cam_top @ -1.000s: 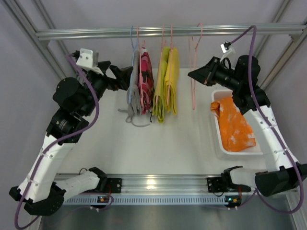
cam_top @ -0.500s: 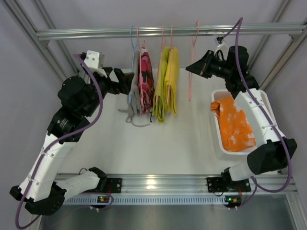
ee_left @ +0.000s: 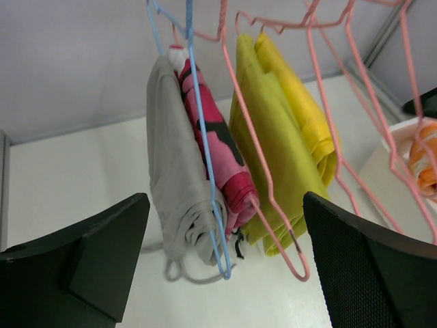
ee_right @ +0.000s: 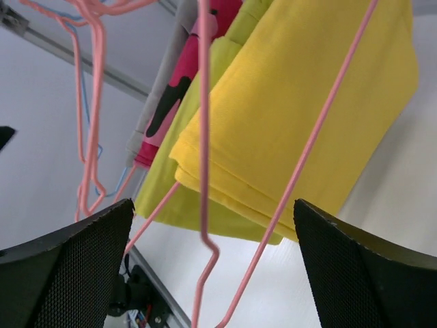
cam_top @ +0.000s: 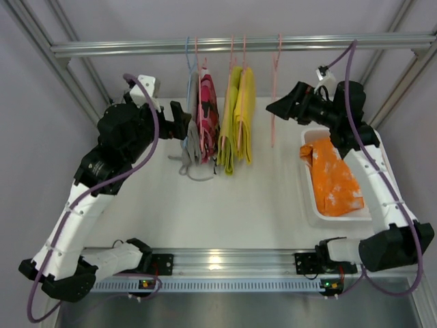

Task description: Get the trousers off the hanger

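Two grippers are seen with their jaws spread wide, and nothing is held by either. The trousers (cam_top: 334, 181) are found off the hanger (cam_top: 276, 78): they lie crumpled in a white tub (cam_top: 307, 201) set on the table (cam_top: 225, 205) at the right side, beneath the right arm. The hanger is hung bare by its hook from the metal rail (cam_top: 123, 48) overhead, to the right of the other clothes and well apart from the trousers. The right gripper (cam_top: 272, 106) is raised just beside the hanger's long loop; in the right wrist view the pink wire is seen passing between the two fingers (ee_right: 75, 266), with a gap left on each side. The left gripper (cam_top: 181, 119) is raised beside a grey garment (cam_top: 190, 133) draped on a blue hanger (ee_left: 208, 171), and in the left wrist view its fingers are seen apart from the cloth. Between the grey garment and the bare hanger, a pink-and-black garment (cam_top: 207, 116) and two yellow-green garments (cam_top: 237, 126) are hung on further pink hangers (ee_left: 299, 276).
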`<state>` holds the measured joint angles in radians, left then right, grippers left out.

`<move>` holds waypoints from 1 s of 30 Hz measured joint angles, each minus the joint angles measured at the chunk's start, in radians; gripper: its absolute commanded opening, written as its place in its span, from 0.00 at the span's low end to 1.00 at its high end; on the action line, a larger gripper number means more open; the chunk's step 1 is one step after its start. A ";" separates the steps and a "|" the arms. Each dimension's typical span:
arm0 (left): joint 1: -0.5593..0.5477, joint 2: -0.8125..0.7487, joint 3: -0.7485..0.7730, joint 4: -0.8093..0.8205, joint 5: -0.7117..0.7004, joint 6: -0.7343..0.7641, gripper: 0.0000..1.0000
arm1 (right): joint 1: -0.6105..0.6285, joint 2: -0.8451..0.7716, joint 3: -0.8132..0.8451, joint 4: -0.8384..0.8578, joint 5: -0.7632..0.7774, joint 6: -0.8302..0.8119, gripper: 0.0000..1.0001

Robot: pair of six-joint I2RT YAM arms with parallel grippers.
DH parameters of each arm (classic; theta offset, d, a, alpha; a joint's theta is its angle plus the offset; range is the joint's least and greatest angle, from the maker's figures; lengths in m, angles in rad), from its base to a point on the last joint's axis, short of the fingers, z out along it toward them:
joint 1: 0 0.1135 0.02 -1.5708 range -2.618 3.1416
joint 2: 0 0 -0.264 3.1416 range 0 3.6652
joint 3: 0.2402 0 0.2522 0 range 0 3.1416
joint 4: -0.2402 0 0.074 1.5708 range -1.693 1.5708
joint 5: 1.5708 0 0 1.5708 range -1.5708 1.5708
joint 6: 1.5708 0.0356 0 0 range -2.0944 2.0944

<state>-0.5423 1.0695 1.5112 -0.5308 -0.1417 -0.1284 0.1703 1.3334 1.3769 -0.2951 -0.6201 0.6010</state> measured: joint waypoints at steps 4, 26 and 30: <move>0.048 0.061 0.013 -0.068 0.006 -0.001 0.99 | -0.011 -0.131 -0.029 -0.005 0.040 -0.051 0.99; 0.411 -0.213 -0.259 -0.148 -0.145 0.106 0.99 | -0.115 -0.771 -0.422 -0.127 0.314 -0.415 0.99; 0.419 -0.211 -0.280 -0.152 -0.168 0.126 0.99 | -0.117 -0.772 -0.422 -0.129 0.315 -0.425 0.99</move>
<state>-0.1234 0.8585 1.2308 -0.6827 -0.3096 -0.0025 0.0536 0.5610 0.9550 -0.4236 -0.3046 0.1761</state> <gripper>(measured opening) 0.990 0.993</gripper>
